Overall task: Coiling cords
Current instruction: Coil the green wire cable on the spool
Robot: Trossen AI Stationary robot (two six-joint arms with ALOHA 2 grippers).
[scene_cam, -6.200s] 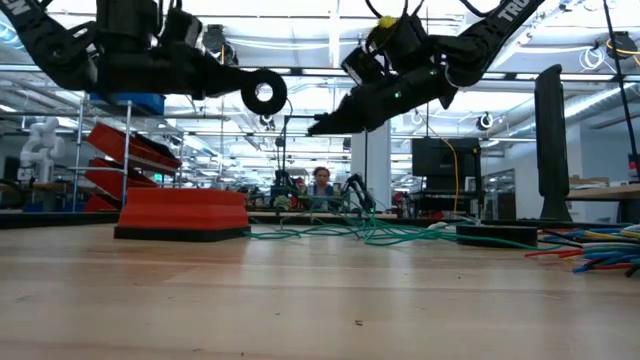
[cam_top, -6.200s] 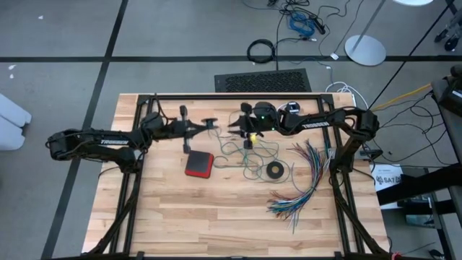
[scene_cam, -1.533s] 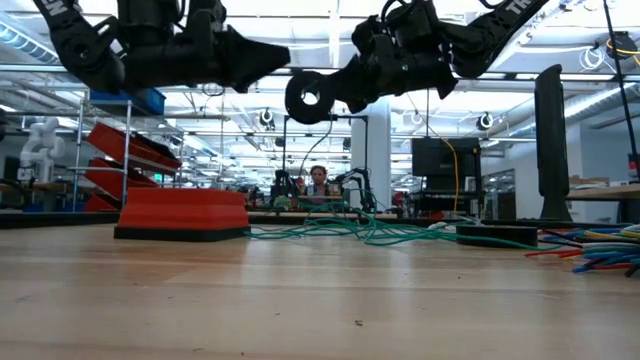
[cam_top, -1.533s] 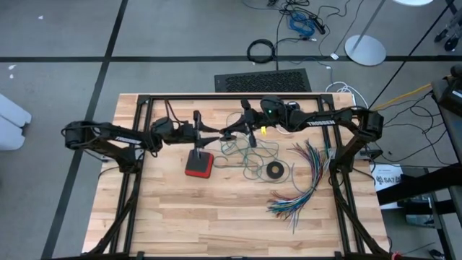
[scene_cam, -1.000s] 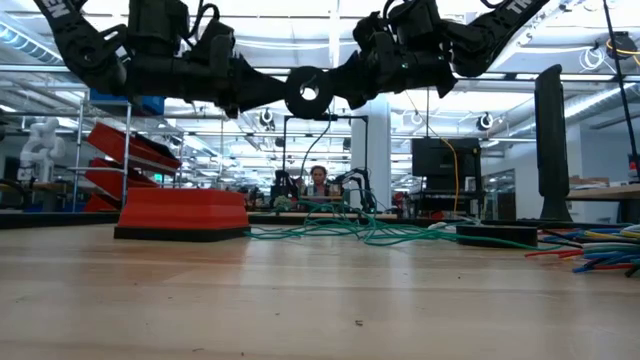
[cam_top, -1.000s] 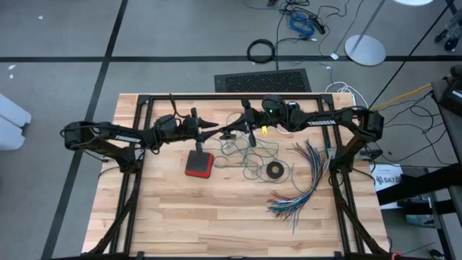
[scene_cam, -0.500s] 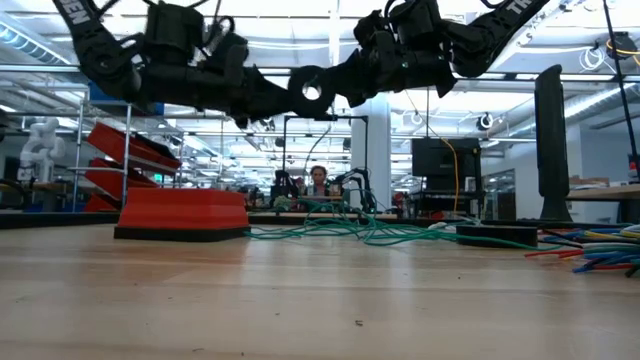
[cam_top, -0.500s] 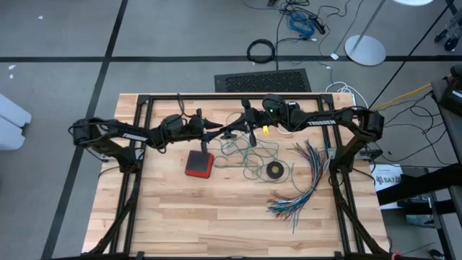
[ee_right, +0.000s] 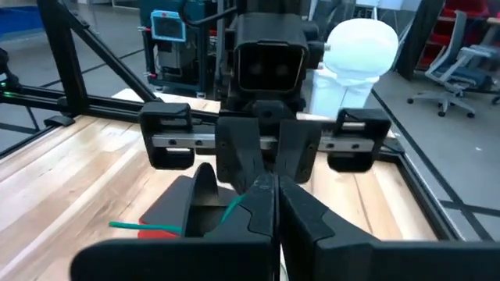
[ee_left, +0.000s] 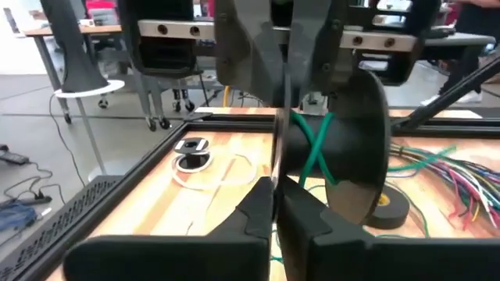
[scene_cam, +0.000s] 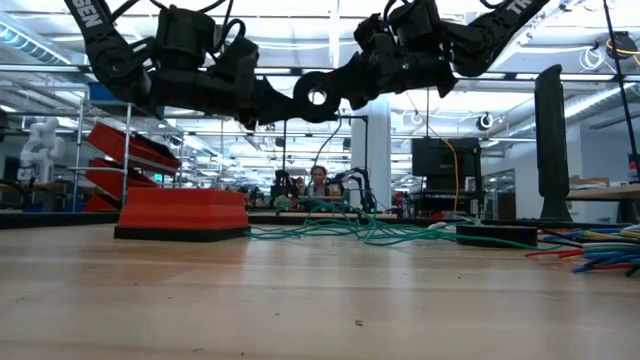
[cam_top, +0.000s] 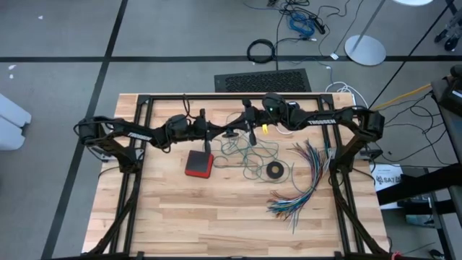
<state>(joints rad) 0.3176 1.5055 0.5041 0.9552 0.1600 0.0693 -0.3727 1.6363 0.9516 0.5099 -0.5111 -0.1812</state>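
I see 2 cords: the thin teal-green cord (cam_top: 249,154) sprawls in loose loops on the wooden tabletop right of centre, 1 strand rising to cross a black spool (ee_left: 344,160) held above it; the thin white cord (ee_left: 215,173) lies slack beside its round black-and-white piece (ee_left: 190,147).

My two arms (cam_top: 130,134) are dark, almost black. The table (cam_top: 216,217) is pale striped wood inside a black frame (cam_top: 231,96). On it lie a red box (cam_top: 199,164) with a black edge, a teal-green cord (cam_top: 249,155), a white cord (ee_left: 211,173), a black tape ring (cam_top: 275,170) and wires (cam_top: 303,180) in green, blue, red, yellow and purple. My black spool (ee_left: 344,156) has teal-green cord crossed over it.
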